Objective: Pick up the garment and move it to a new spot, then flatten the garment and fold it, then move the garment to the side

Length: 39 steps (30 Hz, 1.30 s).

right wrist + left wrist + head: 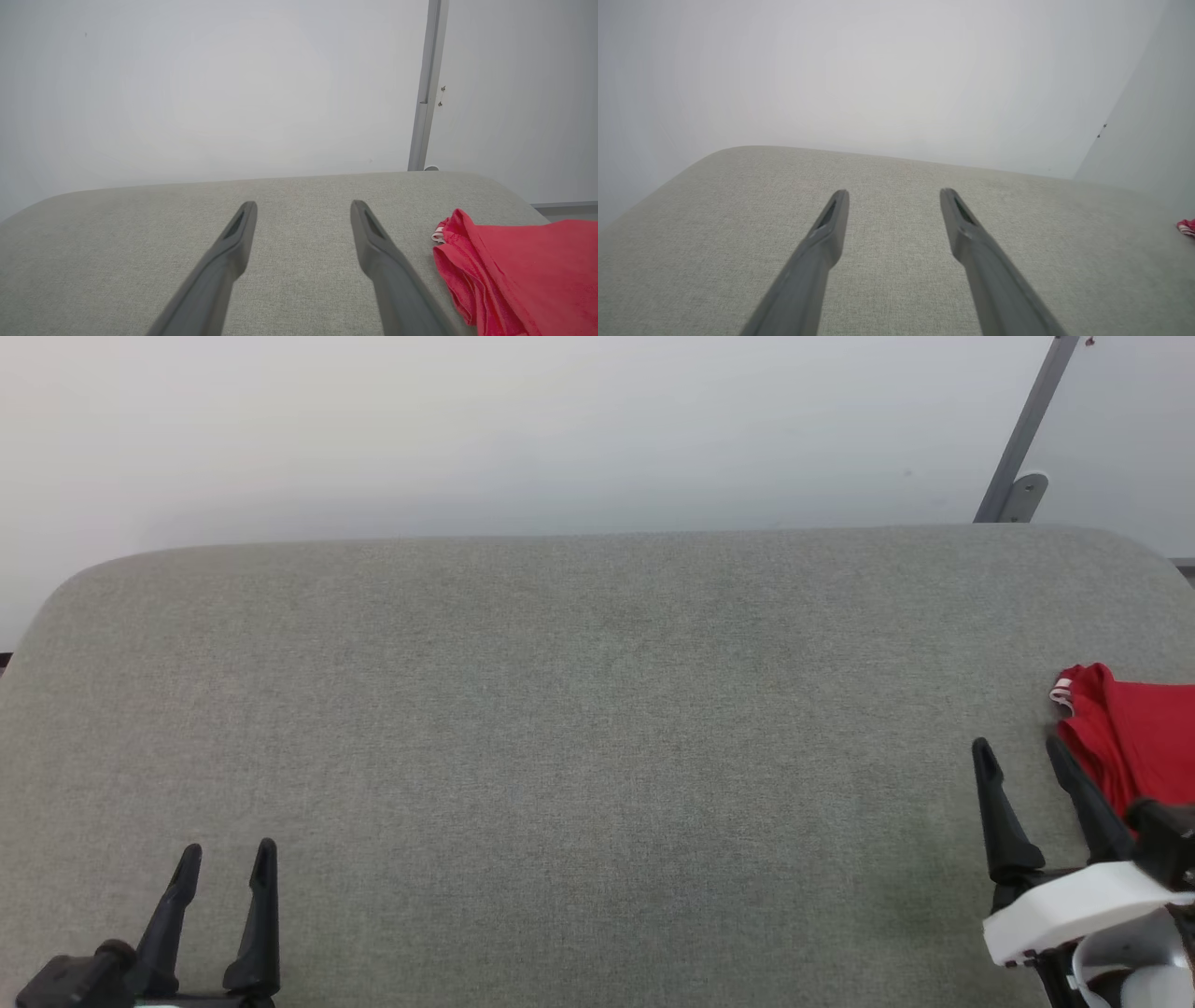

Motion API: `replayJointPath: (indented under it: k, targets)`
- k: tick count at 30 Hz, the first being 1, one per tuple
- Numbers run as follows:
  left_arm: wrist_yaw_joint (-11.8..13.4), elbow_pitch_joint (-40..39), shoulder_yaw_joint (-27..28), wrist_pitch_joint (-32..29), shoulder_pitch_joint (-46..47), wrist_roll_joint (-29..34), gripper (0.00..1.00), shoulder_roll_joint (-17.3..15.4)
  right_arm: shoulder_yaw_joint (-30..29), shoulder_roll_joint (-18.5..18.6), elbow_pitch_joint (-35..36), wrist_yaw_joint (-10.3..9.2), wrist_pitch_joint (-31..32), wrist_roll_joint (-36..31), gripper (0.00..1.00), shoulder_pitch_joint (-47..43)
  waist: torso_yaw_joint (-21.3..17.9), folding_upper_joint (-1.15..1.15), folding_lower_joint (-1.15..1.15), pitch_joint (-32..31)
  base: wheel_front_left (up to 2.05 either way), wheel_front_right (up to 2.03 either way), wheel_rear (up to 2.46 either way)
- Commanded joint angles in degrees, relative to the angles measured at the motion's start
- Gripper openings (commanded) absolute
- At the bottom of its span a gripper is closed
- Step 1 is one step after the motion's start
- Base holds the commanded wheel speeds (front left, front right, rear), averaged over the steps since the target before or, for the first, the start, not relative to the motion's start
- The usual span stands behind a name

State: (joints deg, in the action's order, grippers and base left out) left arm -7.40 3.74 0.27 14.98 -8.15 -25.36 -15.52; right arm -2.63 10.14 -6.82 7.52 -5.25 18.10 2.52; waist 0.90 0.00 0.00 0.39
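Tabletop (560, 709): grey woven covering, rounded far corners.
Garment (1134, 728): red, folded in layers, a bit of striped trim at its far-left tip; at the tabletop's right edge, running out of the head view; long axis not readable from this view.
Right tool (1019, 749): nearer arm; spread wide, holding nothing; fingers pointing forward, well above the tabletop; garment just beside, to the right, apparently untouched.
Left tool (229, 849): spread wide, empty; well apart from the garment, fingers pointing forward.
Coming move, judged: short rightward shift of the right tool onto the folds.

end effectors (229, 847) (1019, 744) open, seemingly empty
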Motion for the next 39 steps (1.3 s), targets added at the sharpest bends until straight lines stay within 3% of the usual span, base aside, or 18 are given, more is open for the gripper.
replayJointPath:
  k: [1,22,23,27,39]
  targets:
    - [-0.1,-0.9,0.4,0.3,-1.0,0.4,1.0,0.2,-0.6,-0.4,1.3,-0.07,0.8,-0.4,1.0,-1.0,0.1,0.0,0.0,0.0,0.0,0.0,0.0]
    - [-0.1,-1.9,-0.4,0.3,0.1,1.6,1.0,-0.5,-1.5,-2.9,7.7,-0.06,3.9,-1.5,1.0,-2.0,-0.3,0.0,0.0,1.4,0.0,0.0,0.0]
    - [0.0,-1.8,-0.4,0.0,-0.5,1.6,0.0,-0.5,-1.5,-2.7,7.2,0.0,3.8,-1.4,0.0,-2.2,-0.3,0.0,0.0,1.4,0.0,0.0,0.0]
    - [0.0,-0.4,-0.8,-0.2,-0.8,1.2,0.0,0.6,-1.3,-3.1,5.7,0.0,3.9,-1.0,0.0,-2.9,-0.3,0.0,0.0,1.4,0.0,0.0,0.0]
    - [0.0,1.3,-0.1,-3.3,1.7,-10.4,0.0,2.1,-1.8,-3.7,3.6,-0.01,5.2,11.2,0.0,-1.7,-0.4,0.0,0.0,1.2,0.0,0.0,0.0]
